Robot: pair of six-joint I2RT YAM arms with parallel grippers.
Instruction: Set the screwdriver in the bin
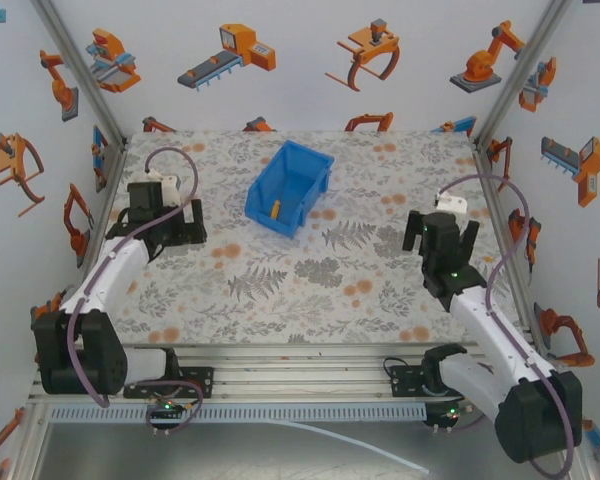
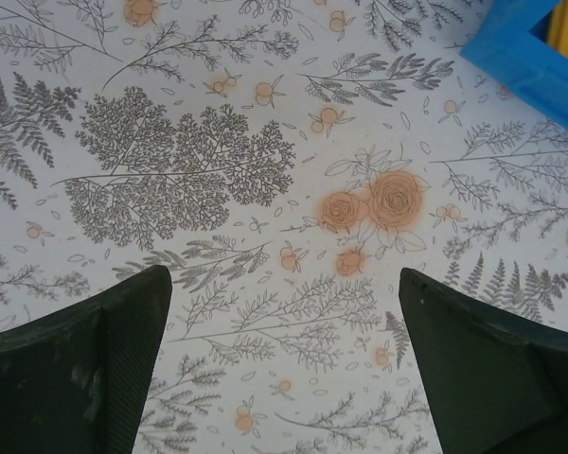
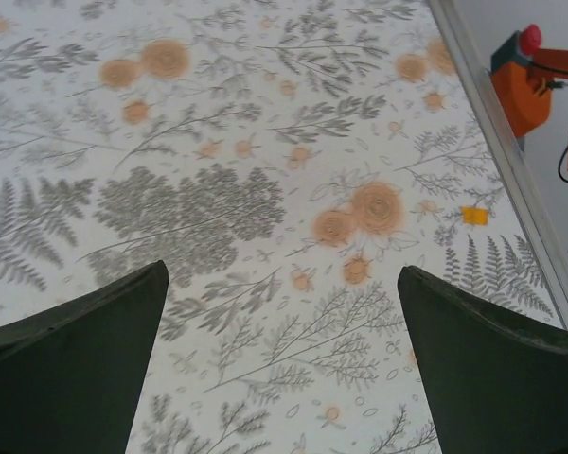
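Toward the table's point(image 1: 310, 290) far edge, from above, the bin point(image 1: 302, 168) holds the screwdriver point(image 1: 276, 209). Left wrist: the left gripper point(image 2: 284, 284) gapes wide, empty, near the bin's corner. Right wrist: the right gripper point(image 3: 282, 279) is spread wide, empty, near the right edge.

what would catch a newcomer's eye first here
The bright blue bin at the table's far middle, with the small orange screwdriver lying inside it. Next come the two black-and-white arms at either side, the left gripper and the right gripper both open over the fern-and-flower tablecloth.
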